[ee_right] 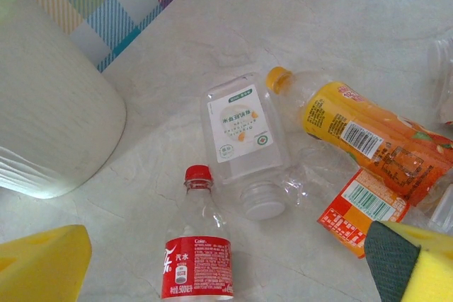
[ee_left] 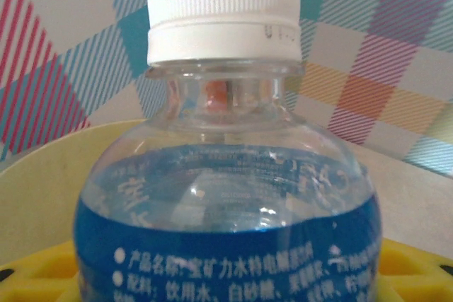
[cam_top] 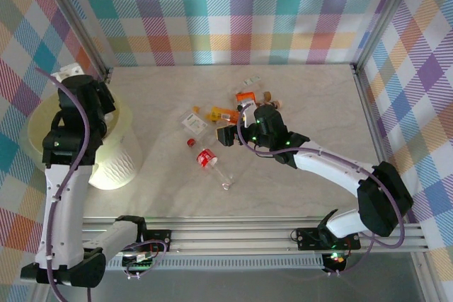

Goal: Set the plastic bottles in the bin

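A blue-labelled bottle [ee_left: 226,231], cap up, sits clamped in the left claw [cam_top: 90,98] over the bin [cam_top: 42,148]; the right claw [cam_top: 228,134], jaws apart, hovers above the plastic bottles [ee_right: 244,132] scattered on the worktop [cam_top: 311,104].

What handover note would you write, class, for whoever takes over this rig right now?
Left gripper: shut on a blue-label bottle, above the bin.
Right gripper: open, over the loose bottles.
On the table: red-label bottle, white-label bottle, orange bottle, more beside them.
Done: one bottle at the bin, not yet released.
Left: drop it, then bin the rest.
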`<action>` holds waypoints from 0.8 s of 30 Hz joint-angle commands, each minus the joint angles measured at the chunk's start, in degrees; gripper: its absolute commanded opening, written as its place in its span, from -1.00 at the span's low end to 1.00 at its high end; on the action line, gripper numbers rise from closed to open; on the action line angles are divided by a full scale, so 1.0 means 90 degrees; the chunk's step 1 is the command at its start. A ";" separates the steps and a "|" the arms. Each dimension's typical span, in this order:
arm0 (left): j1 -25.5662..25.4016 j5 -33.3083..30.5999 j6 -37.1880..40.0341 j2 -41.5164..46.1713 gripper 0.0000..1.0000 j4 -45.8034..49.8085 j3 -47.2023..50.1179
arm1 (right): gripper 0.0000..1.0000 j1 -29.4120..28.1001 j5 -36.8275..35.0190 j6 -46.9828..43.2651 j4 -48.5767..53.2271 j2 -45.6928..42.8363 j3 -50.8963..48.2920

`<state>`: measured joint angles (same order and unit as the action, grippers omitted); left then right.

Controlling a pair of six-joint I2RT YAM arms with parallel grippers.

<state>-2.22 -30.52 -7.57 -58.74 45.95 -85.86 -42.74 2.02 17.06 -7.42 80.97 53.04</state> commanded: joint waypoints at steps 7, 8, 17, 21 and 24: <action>0.1727 0.1315 -0.1112 0.0267 0.08 -0.0061 0.0537 | 0.99 -0.0026 0.0015 -0.0213 0.0071 -0.0073 0.0103; 0.1958 0.1535 -0.1234 0.0290 0.08 -0.0118 0.0616 | 0.99 -0.0024 0.0020 -0.0224 0.0063 -0.0079 0.0103; 0.2935 0.2645 -0.3187 0.0812 0.19 -0.0664 0.1686 | 0.99 -0.0026 0.0017 -0.0306 0.0080 -0.0071 0.0054; 0.2935 0.2216 -0.3776 0.0778 0.29 -0.0353 0.1757 | 0.99 -0.0025 0.0037 -0.0373 0.0112 -0.0061 0.0054; 0.2936 0.2198 -0.4215 0.0814 0.44 -0.0224 0.1810 | 0.99 -0.0026 0.0019 -0.0372 0.0112 -0.0061 0.0037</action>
<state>23.55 -10.11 -39.22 -52.31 43.81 -70.26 -42.74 2.02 15.22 -6.31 80.97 53.04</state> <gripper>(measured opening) 0.711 0.996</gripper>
